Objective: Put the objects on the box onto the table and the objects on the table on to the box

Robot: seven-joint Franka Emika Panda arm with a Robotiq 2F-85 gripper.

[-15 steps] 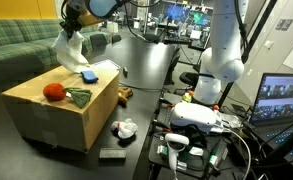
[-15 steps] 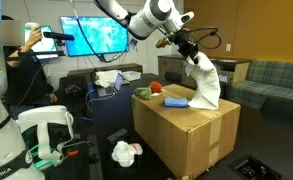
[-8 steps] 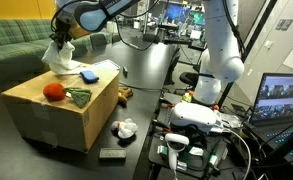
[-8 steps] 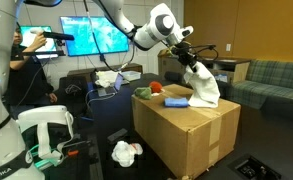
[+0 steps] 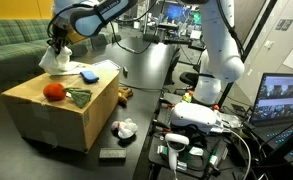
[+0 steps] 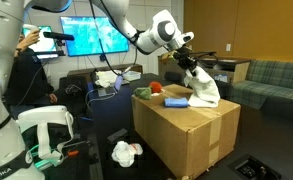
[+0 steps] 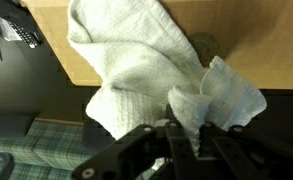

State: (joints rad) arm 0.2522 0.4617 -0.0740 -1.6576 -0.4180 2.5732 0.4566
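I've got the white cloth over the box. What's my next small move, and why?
Probably open the tool and let go. It is shut on the cloth, whose lower end seems to rest on the box top in both exterior views. The wrist view puts the cloth near the box edge, so it may drape over a little.

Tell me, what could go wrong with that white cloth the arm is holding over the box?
The white cloth pinched in the gripper hangs at the edge of the box. In the wrist view part of it seems past the rim, so it may slide off once released. It could also drape over the blue block beside it and hide it.
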